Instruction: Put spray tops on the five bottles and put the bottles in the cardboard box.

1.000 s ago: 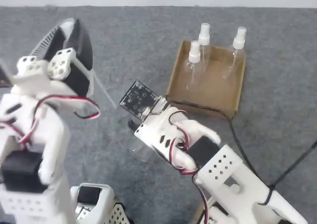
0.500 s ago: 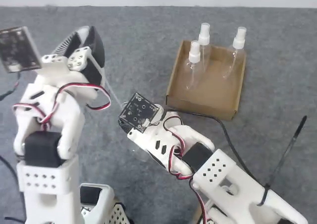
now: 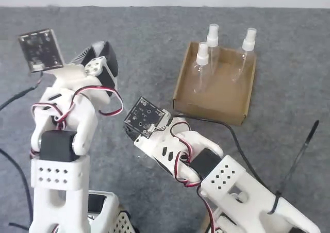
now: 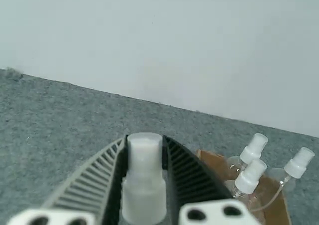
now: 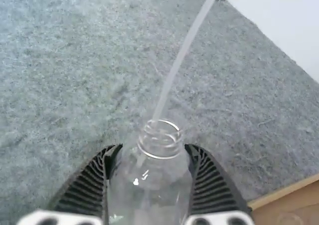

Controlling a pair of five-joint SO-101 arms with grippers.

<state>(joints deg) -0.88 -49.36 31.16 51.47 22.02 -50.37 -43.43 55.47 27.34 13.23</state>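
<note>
Your left pincer [image 4: 144, 141], clamped on the spray top [image 4: 144, 185], has swung nearer over the last second. Its dip tube [image 5: 182, 56] now reaches the mouth of the open bottle [image 5: 149, 185], which your right pincer [image 5: 152, 151] grips on both sides. Judged from this, threading has not begun, and the top is not yet seated. On the bench [image 3: 289, 88], the cardboard box [image 3: 227, 112] holds three bottles [image 3: 201, 70], each capped, with spray heads at its far wall.

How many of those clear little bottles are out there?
4. Three capped bottles are in the cardboard box, side by side. The fourth bottle, uncapped, is held in the right gripper. Another may be hidden under the arms.
</note>
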